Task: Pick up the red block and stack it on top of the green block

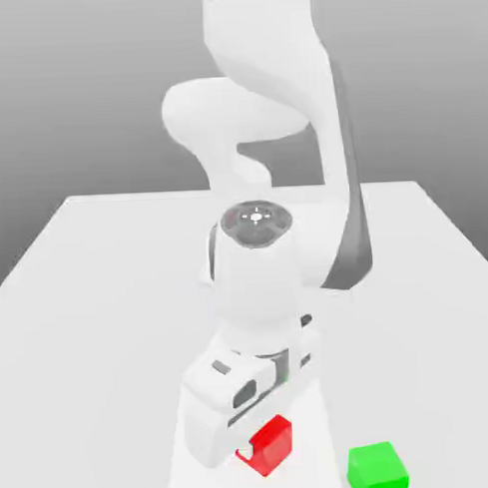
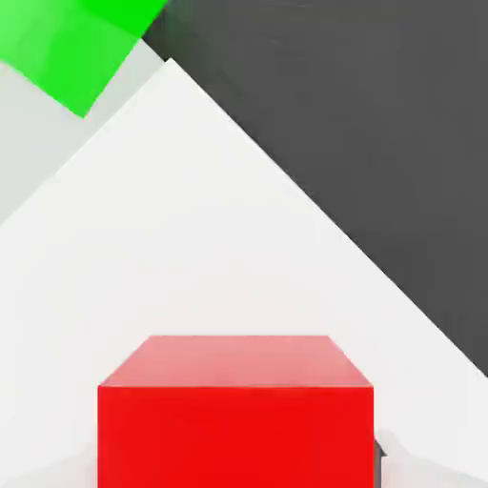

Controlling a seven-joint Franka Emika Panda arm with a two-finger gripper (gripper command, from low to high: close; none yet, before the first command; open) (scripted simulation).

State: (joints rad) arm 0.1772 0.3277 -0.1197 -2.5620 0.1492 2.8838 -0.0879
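The green block [image 1: 377,469] is the nearest thing in the exterior view, standing on the table [image 1: 83,355] low at the view's right, just outside the front right corner of a brighter patch [image 1: 315,455]. A little farther back and to the left is the red block [image 1: 271,447], over the front part of the patch, between its left and right edges and directly under the gripper [image 1: 261,443]. It cannot be told whether the jaws are clenched on the red block or released around it. Whether this block touches the patch, one also cannot tell. In the hand view the red block is close to the camera, its one face flat toward it, and the green block is well apart, past a corner of the patch. Behind the gripper, the white arm [image 1: 258,287] goes up, and farthest is the back edge of the table.
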